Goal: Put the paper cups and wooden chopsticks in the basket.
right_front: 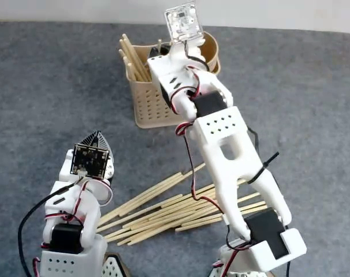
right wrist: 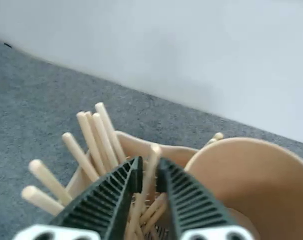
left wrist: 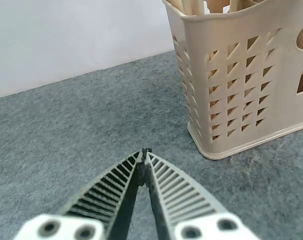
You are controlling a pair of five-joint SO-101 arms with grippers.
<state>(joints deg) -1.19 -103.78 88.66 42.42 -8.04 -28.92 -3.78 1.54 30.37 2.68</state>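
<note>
Grey felt tabletop (right_front: 48, 86) below a white wall. The right fingers (right wrist: 116, 195) pinch one chopstick (right wrist: 150, 160) just above the basket (right_front: 149, 109), beside a paper cup (right wrist: 251, 185) already inside. The left fingers (left wrist: 111, 192) are clenched and empty, the basket near their tips. The drop-in step seems underway. Next: release, then fetch from the loose chopsticks (right_front: 163, 210), well apart from the right fingers.

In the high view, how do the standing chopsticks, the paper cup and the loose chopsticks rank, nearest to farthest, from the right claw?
1-2. Standing chopsticks and paper cup: both in the basket, on opposite sides of the right claw; too close to call.
3. Loose chopsticks: lying on the table between the arm bases, clearly farthest.
</note>
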